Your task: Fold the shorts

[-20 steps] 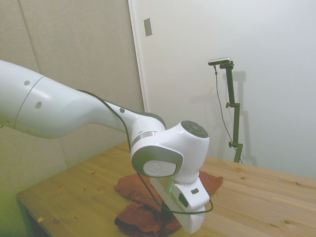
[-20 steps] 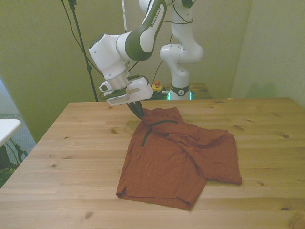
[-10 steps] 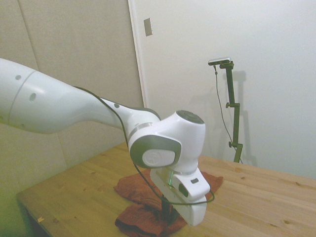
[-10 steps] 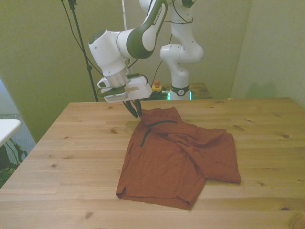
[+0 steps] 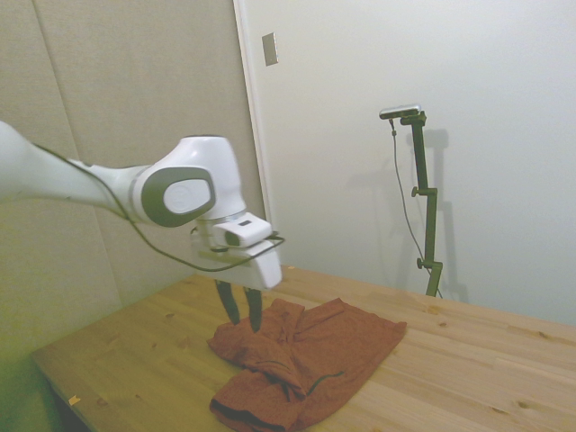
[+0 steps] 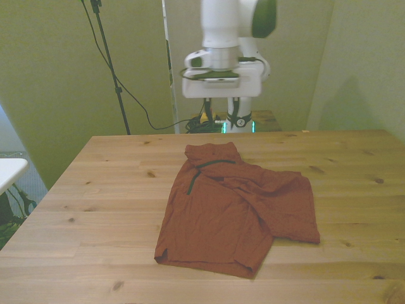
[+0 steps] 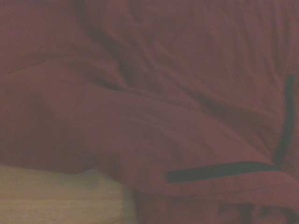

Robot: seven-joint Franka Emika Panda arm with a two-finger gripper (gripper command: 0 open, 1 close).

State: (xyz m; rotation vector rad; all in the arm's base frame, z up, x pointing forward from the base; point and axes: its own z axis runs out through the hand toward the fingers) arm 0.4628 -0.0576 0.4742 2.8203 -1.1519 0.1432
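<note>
The rust-orange shorts (image 6: 237,206) lie crumpled and partly doubled over on the wooden table (image 6: 95,190), with a dark-edged seam near their far end. In the side view the shorts (image 5: 310,355) are spread below and beside my gripper (image 5: 243,322). Its two dark fingers hang apart with nothing between them, well above the fabric. In the front view the gripper (image 6: 219,119) hovers over the table's back edge, behind the shorts. The wrist view is filled by shorts fabric (image 7: 140,116) with dark edging and a strip of bare wood.
Bare wood surrounds the shorts on all sides of the table (image 5: 135,351). The robot's base (image 6: 239,123) with cables stands behind the far edge. A white surface (image 6: 9,168) pokes in at the front view's left.
The gripper has come off the shorts' far corner, risen, and swung toward the front view's right to the back middle. Its fingers have spread. The shorts lie unmoved.
</note>
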